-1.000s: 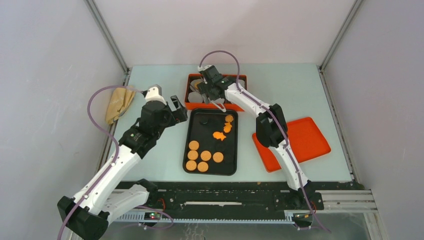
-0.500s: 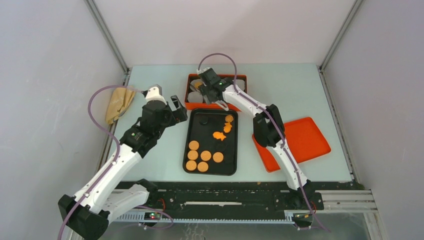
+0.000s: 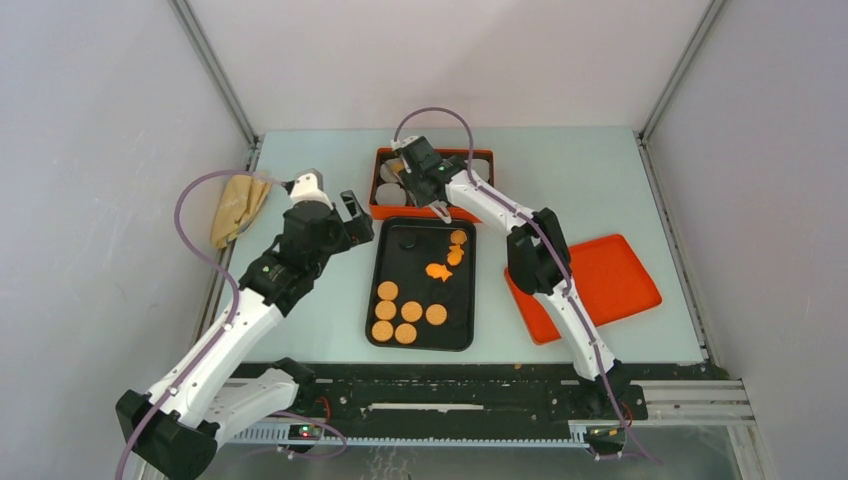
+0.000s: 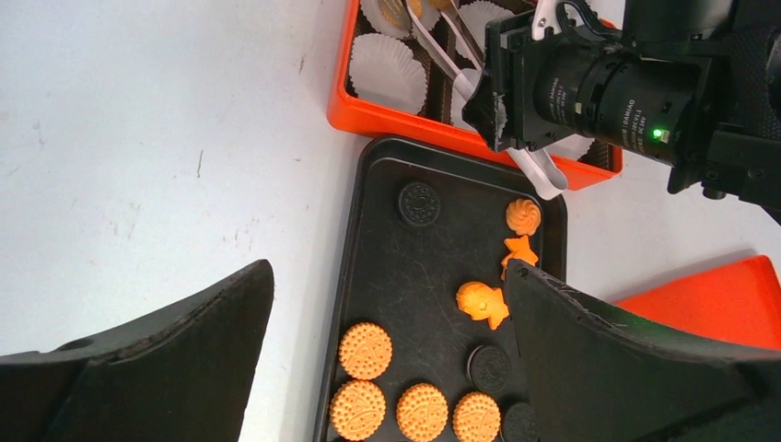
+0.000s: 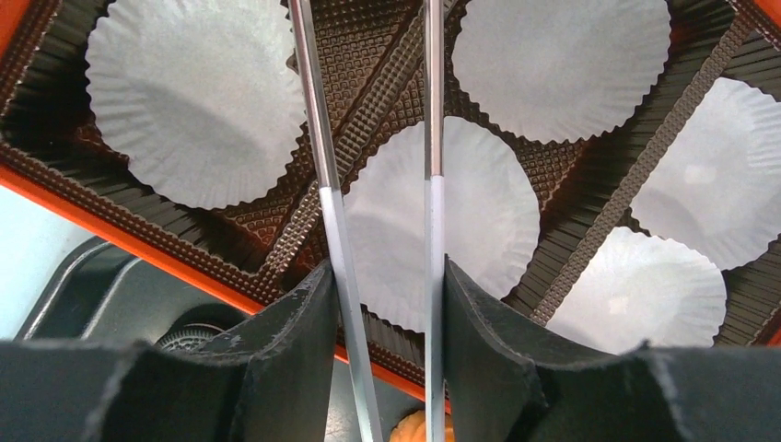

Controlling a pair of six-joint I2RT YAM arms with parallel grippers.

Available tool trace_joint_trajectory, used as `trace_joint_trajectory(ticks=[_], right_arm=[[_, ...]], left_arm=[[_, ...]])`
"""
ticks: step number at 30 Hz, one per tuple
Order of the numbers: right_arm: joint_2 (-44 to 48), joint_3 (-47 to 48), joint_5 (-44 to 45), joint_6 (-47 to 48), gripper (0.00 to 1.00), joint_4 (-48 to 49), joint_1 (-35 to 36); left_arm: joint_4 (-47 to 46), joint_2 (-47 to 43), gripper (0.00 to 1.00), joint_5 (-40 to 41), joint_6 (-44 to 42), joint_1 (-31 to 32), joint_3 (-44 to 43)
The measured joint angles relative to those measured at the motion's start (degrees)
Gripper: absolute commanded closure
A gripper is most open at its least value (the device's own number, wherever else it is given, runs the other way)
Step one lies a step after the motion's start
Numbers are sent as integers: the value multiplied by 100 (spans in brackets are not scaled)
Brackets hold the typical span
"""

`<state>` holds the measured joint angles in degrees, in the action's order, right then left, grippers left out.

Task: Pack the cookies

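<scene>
Several orange cookies [image 3: 405, 312] and some dark ones [image 3: 407, 240] lie on the black tray [image 3: 415, 268]. In the left wrist view the round orange cookies [image 4: 366, 350], shaped orange ones [image 4: 481, 302] and dark ones [image 4: 419, 203] show on the tray [image 4: 419, 267]. My right gripper [image 3: 416, 172] is over the orange box [image 3: 378, 208], shut on metal tongs [image 5: 329, 216] that reach over the white paper cups [image 5: 460, 221]. The tong tips are out of view. My left gripper [image 3: 356, 218] is open and empty, left of the tray's far end.
An orange lid [image 3: 600, 280] lies on the table right of the tray. A tan cloth [image 3: 238, 205] lies at the far left edge. The box holds several paper cups [image 4: 387, 69] in brown dividers; one far cup holds an orange cookie [image 4: 398, 11].
My right gripper has shifted slightly left over the box with the tongs. The left arm and the cookies on the tray have not moved.
</scene>
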<state>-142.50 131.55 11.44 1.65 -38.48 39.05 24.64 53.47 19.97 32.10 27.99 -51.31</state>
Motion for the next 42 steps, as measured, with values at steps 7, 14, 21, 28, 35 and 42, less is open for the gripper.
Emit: trace_joint_trajectory(ticks=[7, 14, 21, 28, 35, 42], right_arm=[[369, -402, -125, -26, 57, 160, -4], [1099, -758, -138, -68, 58, 413, 15], [2262, -1436, -94, -96, 56, 468, 184], [3689, -3143, -31, -411, 50, 485, 520], [4240, -4094, -129, -789, 51, 345, 697], [4833, -5064, 164, -929, 51, 240, 1088]], left_arm=[[15, -94, 0, 109, -20, 0, 0], [39, -210, 0, 229, -17, 0, 0], [35, -295, 0, 234, -17, 0, 0], [7, -227, 0, 144, -20, 0, -2], [-11, 13, 0, -46, -61, 0, -13], [-17, -37, 0, -94, -57, 0, -11]])
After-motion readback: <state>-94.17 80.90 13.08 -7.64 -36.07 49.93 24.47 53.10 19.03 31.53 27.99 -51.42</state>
